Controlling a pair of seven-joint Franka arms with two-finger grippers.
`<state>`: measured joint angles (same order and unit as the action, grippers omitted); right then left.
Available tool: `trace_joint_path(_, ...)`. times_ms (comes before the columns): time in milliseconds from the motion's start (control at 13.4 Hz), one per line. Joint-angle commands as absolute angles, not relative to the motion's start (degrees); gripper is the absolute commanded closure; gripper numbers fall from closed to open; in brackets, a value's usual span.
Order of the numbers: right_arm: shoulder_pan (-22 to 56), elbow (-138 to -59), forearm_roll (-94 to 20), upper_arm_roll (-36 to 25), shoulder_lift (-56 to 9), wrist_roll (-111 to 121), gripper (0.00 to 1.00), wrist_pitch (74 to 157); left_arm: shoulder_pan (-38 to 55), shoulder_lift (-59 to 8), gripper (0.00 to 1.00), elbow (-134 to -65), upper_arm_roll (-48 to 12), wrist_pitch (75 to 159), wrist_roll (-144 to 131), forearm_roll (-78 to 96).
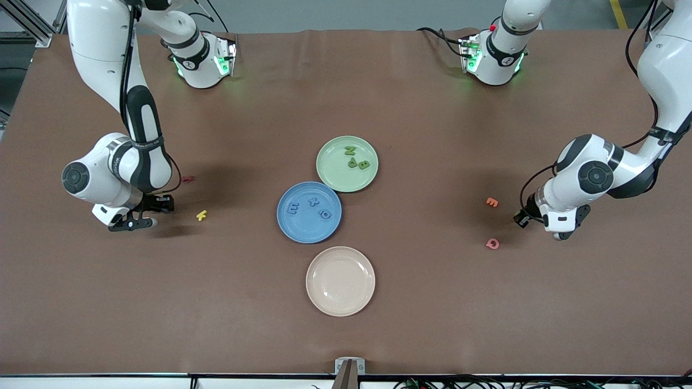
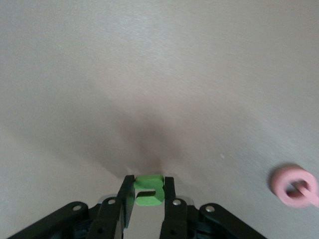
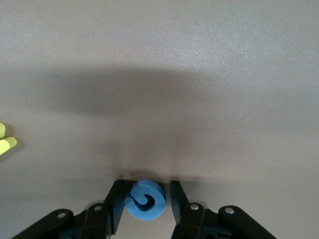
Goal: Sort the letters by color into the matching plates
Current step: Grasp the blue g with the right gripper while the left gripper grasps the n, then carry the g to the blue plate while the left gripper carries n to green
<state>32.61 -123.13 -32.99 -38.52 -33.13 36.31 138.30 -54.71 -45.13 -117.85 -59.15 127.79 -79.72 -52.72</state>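
Nearest the front camera sits the round cream plate (image 1: 340, 281), nothing in it. Just above that is the round medium-blue plate (image 1: 309, 212) with three little blue foam letters (image 1: 311, 208) lying flat in a loose row across it, and touching its rim, farther back, is the round pale-green plate (image 1: 347, 163) with three small green foam letters (image 1: 357, 158) bunched toward its farther half. The right gripper (image 3: 145, 201) is down low at the right arm's end of the table, fingers either side of a curled blue foam letter (image 3: 145, 199), pretty much pinching it; a small yellow foam K (image 1: 201, 215) lies near it, and a red letter (image 1: 187, 179) a bit farther back. At the left arm's end, the left gripper (image 2: 146, 196) is clamped on a blocky green foam letter (image 2: 148, 190), long axis running out along the fingers. A pink ring-shaped letter (image 1: 492, 243) and an orange letter (image 1: 491, 202) lie nearby on the brown table (image 1: 162, 302).
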Motion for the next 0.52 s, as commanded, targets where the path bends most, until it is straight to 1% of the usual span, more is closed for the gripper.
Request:
trace_joint_path(0, 31.90, -123.58, -35.07, -37.62, -33.22, 38.23, 0.70, 138.52, -54.84, -42.63, 1.00, -117.86, -63.53, 123.15, -81.29, -53.44)
trace_joint_path(75, 31.90, -123.57, -35.07, -37.53, -33.22, 38.15, 0.74, 138.34, -54.84, -42.63, 1.00, -117.77, -65.37, 122.00, -81.99, -53.18)
trace_joint_path(150, 32.08, -123.49, -35.07, -37.53, -33.22, 38.14, 0.76, 138.25, -54.84, -42.63, 1.00, -117.77, -67.13, 121.30, -82.61, -53.00)
trace_joint_path(449, 34.01, -123.14, -34.98, -37.62, -32.61, 37.44, 0.79, 137.47, -54.32, -43.24, 1.00, -118.65, -73.81, 118.39, -83.58, -52.65)
